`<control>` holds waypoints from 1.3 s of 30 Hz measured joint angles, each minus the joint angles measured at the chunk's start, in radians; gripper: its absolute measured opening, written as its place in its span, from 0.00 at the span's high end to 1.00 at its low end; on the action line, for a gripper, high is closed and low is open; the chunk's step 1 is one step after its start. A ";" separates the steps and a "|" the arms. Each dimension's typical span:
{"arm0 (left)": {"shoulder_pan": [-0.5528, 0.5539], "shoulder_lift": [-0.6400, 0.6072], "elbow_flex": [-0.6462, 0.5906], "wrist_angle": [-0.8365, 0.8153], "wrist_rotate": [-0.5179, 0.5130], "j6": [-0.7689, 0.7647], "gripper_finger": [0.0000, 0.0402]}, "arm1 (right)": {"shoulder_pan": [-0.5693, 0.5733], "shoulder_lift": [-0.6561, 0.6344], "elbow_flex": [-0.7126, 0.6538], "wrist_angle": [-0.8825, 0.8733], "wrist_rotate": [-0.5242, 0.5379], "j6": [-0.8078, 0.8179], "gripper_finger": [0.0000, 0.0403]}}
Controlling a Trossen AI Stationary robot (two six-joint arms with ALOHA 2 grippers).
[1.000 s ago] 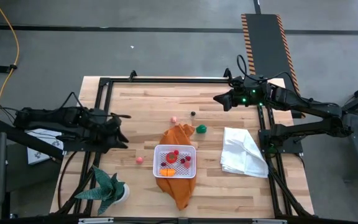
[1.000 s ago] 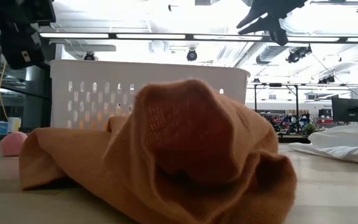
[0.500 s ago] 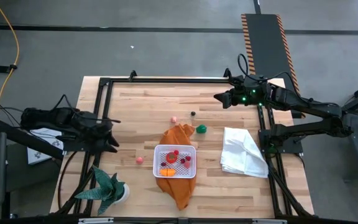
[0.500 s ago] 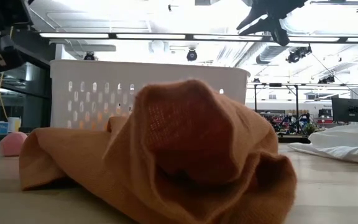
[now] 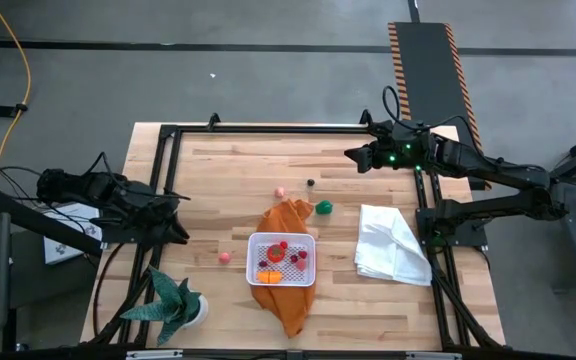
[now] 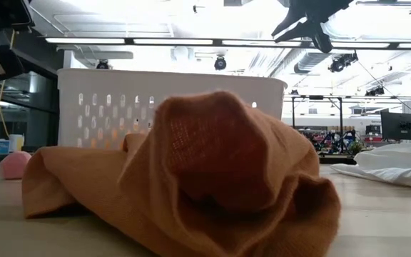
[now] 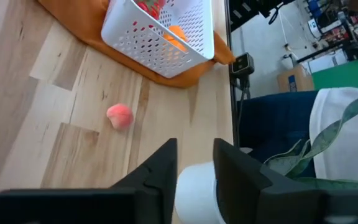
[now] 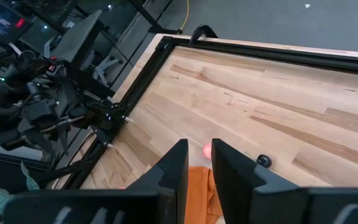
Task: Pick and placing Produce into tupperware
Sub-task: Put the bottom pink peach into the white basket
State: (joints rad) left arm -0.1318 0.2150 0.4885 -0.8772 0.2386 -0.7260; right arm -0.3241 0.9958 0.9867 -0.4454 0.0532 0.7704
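The white tupperware (image 5: 252,260) stands on an orange cloth (image 5: 288,215) at mid-table and holds red (image 5: 282,247) and orange (image 5: 268,275) produce. Loose produce lies on the wood: a peach-pink piece (image 5: 225,257) left of the tupperware, and a pink one (image 5: 280,191), a dark one (image 5: 310,184) and a green one (image 5: 323,208) behind it. My left gripper (image 5: 183,218) hangs over the table's left edge, narrowly open with nothing between its fingers (image 7: 195,152). My right gripper (image 5: 348,157) hovers high at the far right, narrowly open and holding nothing (image 8: 199,152).
A potted green spiky plant (image 5: 173,305) stands at the near left corner, its white pot (image 7: 194,190) below my left gripper. A crumpled white cloth (image 5: 390,245) lies at the right. A black frame (image 5: 268,128) rims the table. Bare wood stretches along the far side.
My left gripper has drawn back from over the table toward its left edge and sunk slightly, then slowed. The produce, the tupperware and the cloths lie as before. My right arm has kept its place.
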 joint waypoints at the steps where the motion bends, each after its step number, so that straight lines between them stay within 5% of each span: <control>1: 0.000 0.000 0.000 0.000 0.000 -0.008 0.79 | 0.000 0.000 0.000 0.000 0.000 0.000 0.84; 12: 0.000 0.001 0.003 0.156 0.015 -0.083 0.99 | 0.000 0.000 0.000 0.000 0.000 -0.003 0.84; 22: 0.000 0.001 0.020 0.226 0.093 -0.155 1.00 | 0.016 0.000 0.000 0.001 0.006 -0.003 0.84; 39: 0.000 0.071 0.418 0.116 -0.101 -0.016 1.00 | 0.077 0.000 0.000 0.001 0.100 -0.019 0.84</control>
State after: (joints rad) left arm -0.1314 0.2864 0.9065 -0.7611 0.1372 -0.7423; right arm -0.2474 0.9958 0.9867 -0.4446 0.1532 0.7513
